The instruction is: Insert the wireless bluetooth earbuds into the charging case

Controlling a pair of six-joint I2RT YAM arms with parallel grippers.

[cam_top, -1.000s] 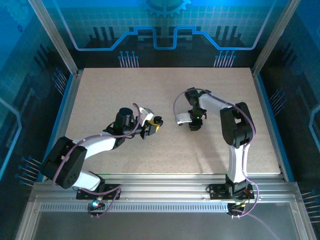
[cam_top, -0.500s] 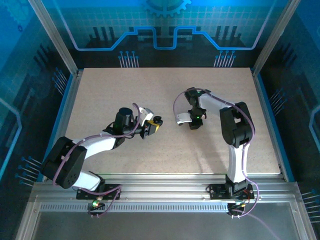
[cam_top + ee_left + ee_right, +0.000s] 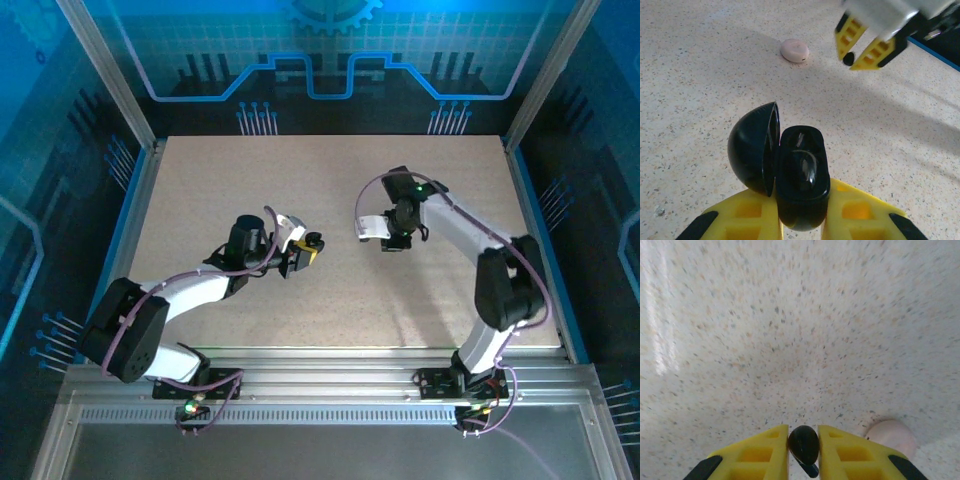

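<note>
The speckled table (image 3: 250, 180) carried both arms at its near edge. The left arm (image 3: 190, 290) reached toward the middle and the right arm (image 3: 470, 235) bent inward to face it.

The left end effector (image 3: 308, 250) was clamped narrow on the charging case (image 3: 802, 170), holding it off the table with its lid (image 3: 752, 150) swung open to the left. The wells faced up, and the body's long axis ran out along the fingers.

The right end effector (image 3: 392, 240) was pinched almost closed on one earbud (image 3: 803, 444), whose length lay along the pads. The case lay to that end effector's left and slightly nearer the bases, close but apart. So the right arm probably had to carry the earbud leftward and down into an open well. A pale oval object (image 3: 794, 50) rested on the table beside the right end effector.
</note>
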